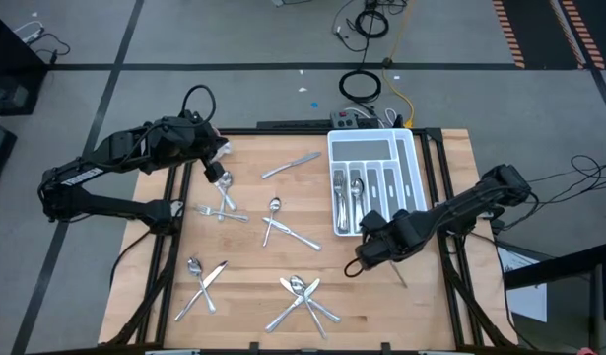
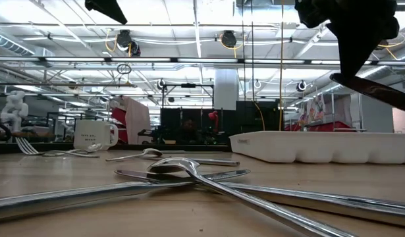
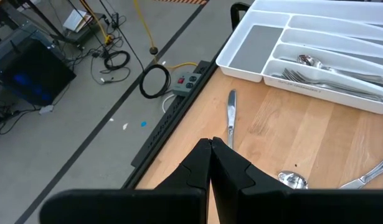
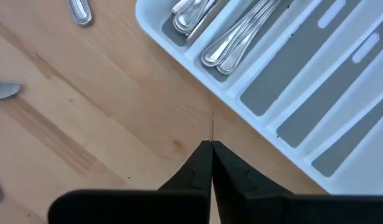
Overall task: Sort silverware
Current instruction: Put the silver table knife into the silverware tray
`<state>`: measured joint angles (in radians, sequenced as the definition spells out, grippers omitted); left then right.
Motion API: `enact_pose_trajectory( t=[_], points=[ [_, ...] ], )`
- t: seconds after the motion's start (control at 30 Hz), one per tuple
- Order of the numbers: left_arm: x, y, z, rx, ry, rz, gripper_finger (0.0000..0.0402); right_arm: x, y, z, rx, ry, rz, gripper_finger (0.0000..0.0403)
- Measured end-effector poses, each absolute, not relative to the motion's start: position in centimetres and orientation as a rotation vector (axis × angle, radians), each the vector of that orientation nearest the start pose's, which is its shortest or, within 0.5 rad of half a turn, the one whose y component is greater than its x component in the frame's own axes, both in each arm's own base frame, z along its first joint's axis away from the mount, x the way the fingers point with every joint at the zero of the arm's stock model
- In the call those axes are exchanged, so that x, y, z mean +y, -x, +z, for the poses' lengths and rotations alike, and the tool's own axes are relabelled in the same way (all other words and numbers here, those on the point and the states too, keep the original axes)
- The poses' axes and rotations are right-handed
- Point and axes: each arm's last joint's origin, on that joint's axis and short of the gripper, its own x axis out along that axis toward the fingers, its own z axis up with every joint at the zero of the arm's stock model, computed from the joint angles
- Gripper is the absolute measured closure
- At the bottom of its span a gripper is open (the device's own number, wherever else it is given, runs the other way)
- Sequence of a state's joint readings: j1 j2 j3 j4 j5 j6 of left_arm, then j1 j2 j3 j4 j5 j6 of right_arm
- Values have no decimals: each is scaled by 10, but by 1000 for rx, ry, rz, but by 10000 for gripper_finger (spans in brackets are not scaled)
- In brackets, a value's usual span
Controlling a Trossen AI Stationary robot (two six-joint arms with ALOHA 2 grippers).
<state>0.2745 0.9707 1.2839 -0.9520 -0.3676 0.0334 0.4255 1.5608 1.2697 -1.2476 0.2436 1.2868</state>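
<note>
From above, silverware (image 1: pixel 283 229) lies scattered over the surface (image 1: pixel 253 286), some already in the tray (image 1: pixel 367 148) at two o'clock. The right hand (image 1: pixel 364 258) hangs at four o'clock gripping a knife (image 1: pixel 399 276); the left hand (image 1: pixel 220 168) sits at ten o'clock. Low down, the knife angles from that hand. Both wrist views show fingers pinched closed, the right on a thin blade edge. Such a slim grip could let it twist and miss its slot.

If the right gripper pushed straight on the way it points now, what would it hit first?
Probably the near wall of the white tray. The right gripper is shut and aimed at it across bare table, though height is unclear.
</note>
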Motion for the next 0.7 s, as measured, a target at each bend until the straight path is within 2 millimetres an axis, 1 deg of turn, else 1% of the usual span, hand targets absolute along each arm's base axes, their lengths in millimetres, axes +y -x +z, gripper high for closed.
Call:
enact_pose_trajectory(
  t=[0.1, 0.27, 0.37, 0.7],
  points=[
    [54, -153, 397, 659, -61, 609, 388, 105, -248, 265, 1220, -563, -757, 403],
    [54, -153, 397, 659, -61, 609, 388, 98, -241, 280, 1103, -589, -765, 403],
    [54, -153, 397, 660, -61, 609, 388, 92, -234, 291, 1053, -601, -766, 403],
    [54, -153, 397, 659, -61, 609, 388, 68, -213, 318, 971, -626, -756, 403]
  ],
)
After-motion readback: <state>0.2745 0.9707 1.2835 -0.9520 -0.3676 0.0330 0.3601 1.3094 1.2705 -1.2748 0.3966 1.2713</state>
